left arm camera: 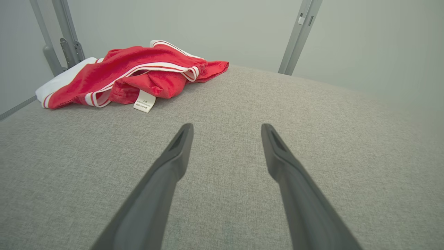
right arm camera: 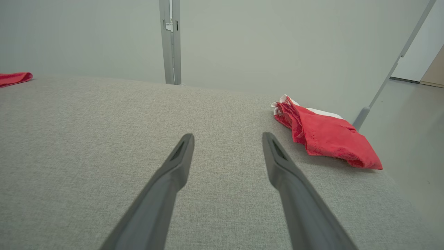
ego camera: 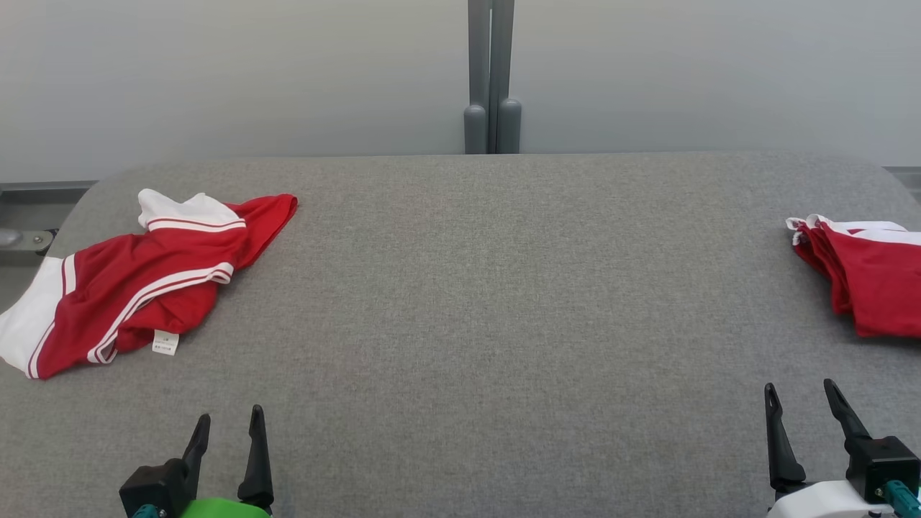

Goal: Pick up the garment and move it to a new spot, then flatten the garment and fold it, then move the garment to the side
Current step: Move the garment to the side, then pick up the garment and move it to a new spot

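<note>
A crumpled red garment (ego camera: 144, 277) with white stripes and a white label lies at the far left of the grey table (ego camera: 489, 288); the left wrist view has this garment (left arm camera: 138, 76) ahead and to the left of the fingers. My left gripper (ego camera: 232, 423) (left arm camera: 227, 130) stands open near the front edge, below the garment and apart from it, holding nothing. My right gripper (ego camera: 800, 392) (right arm camera: 228, 138) is open at the front right, with nothing between its fingers.
A second red and white garment (ego camera: 867, 273) (right arm camera: 322, 133), folded, lies at the table's right edge. A grey post (ego camera: 491, 75) stands behind the table against a pale wall. A metal frame (ego camera: 29, 234) shows past the left edge.
</note>
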`<state>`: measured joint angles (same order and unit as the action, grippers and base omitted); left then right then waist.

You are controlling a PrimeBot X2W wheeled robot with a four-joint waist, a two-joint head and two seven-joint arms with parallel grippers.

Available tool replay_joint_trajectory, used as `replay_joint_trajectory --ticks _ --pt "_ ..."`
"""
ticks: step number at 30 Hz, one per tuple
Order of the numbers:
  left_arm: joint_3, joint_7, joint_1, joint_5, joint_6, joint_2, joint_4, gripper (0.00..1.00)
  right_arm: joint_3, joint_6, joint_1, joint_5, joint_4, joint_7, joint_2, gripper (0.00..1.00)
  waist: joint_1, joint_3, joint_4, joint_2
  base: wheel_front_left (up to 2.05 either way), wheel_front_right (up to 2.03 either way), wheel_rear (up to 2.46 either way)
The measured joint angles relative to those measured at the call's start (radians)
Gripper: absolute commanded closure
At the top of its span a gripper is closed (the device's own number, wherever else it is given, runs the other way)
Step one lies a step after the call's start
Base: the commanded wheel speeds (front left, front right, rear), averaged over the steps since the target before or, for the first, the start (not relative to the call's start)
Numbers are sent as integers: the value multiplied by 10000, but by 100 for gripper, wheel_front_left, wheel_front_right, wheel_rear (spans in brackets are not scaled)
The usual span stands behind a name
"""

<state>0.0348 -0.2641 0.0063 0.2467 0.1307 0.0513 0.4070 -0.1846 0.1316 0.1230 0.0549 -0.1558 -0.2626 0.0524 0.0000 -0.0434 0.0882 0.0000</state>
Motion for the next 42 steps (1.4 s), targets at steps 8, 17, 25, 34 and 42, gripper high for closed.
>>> replay_joint_trajectory --ticks 8,17,25,34,42 --pt "-230 -2 -24 29 0 -15 -92 0 19 0 -55 -38 98 0 -17 0 0 42 192 0 0 0 0" --pt "-27 0 -161 -134 0 -31 -215 0 577 0 -5 -265 123 0 -13 0 0 0 1373 0 0 0 0" --pt "719 0 319 -205 0 61 -510 0 2234 0 -856 -416 -192 -2 -33 0 0 -125 3001 0 0 0 0" --pt "679 -2 500 27 0 13 -560 0 2847 0 -1258 -575 -314 -2 102 0 0 -30 3894 0 0 0 0" --pt "-477 0 -2732 1020 2 -8 1578 0 3114 0 -2142 -303 81 -2 846 0 0 632 4073 0 0 0 0"
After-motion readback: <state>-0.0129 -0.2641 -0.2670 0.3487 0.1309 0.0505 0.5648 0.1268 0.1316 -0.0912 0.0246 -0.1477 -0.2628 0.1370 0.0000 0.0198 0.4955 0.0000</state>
